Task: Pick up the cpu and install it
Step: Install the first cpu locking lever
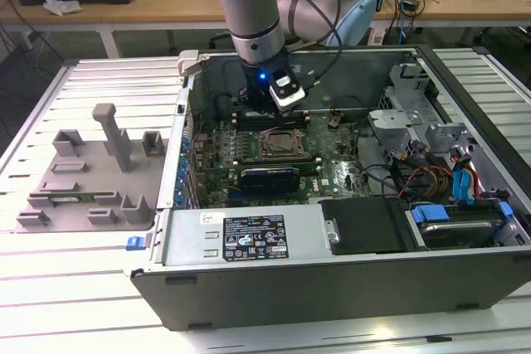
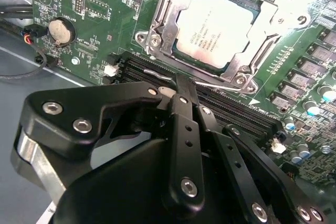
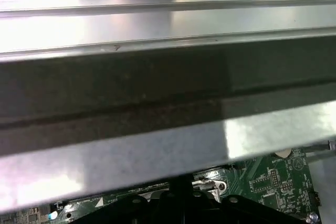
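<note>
1. Near the middle of the exterior view, the arm's tool [image 1: 278,104] is hanging inside the open computer case [image 1: 465,283], low over the green motherboard [image 1: 332,173] and just beyond the socket [image 1: 286,143].

2. Up in the right half of the second wrist view, the cpu [image 2: 220,23] is lying flat inside the socket's metal frame [image 2: 157,22], silver top facing up. It is looking level and square with the frame, as far as I can judge.

3. The tool's black fingers [image 2: 185,108] are pressing together with no gap showing between them, and nothing is sitting between them. So the tool is closed and empty, with its tip just beside the thin wire lever [image 2: 210,83] running along the near edge of the socket; whether it is touching the lever I cannot tell.

4. At the left of the exterior view, a grey holder with several slots and posts [image 1: 91,172] is sitting on the slatted metal worktop [image 1: 108,76], well apart from the case.

5. At the lower edge of the first wrist view, the tool tip [image 3: 181,190] is showing against a strip of green board, beneath a broad band of case wall [image 3: 157,87].

6. As a judgement: the picking up and placing are looking done, since the cpu is resting in the socket and the tool is carrying nothing. Whether the frame is clamped down is not clear, so the install is appearing close to finished but not confirmed.
</note>
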Controlling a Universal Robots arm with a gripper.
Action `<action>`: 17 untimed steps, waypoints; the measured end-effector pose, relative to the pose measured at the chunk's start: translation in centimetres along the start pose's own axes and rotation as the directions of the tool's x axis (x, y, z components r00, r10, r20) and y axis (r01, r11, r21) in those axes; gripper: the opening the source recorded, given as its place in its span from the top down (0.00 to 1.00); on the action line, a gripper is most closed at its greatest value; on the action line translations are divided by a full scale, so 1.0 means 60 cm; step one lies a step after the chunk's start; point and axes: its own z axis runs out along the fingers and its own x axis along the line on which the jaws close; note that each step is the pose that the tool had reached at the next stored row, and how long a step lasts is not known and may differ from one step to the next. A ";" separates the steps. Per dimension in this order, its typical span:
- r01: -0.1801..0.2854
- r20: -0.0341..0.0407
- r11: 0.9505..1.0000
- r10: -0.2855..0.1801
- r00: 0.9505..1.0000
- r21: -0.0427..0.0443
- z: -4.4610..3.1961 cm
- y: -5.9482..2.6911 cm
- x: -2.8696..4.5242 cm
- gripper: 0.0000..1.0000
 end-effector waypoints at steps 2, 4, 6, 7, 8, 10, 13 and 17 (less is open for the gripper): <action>-0.012 0.003 1.000 0.012 1.000 0.001 0.001 0.002 0.001 0.89; -0.023 0.007 1.000 0.023 1.000 0.002 0.002 0.003 0.004 0.89; -0.030 0.010 1.000 0.030 1.000 0.003 0.004 0.002 0.006 0.89; -0.032 0.011 0.999 0.032 0.999 0.003 0.005 0.002 0.006 0.89; -0.034 0.012 0.999 0.034 0.999 0.003 0.006 0.002 0.007 0.89; -0.038 0.016 0.999 0.038 0.999 0.004 0.008 0.002 0.007 0.89; -0.041 0.018 0.999 0.041 0.999 0.008 0.011 0.001 0.008 0.89; -0.044 0.021 0.999 0.044 0.999 0.011 0.016 -0.001 0.009 0.89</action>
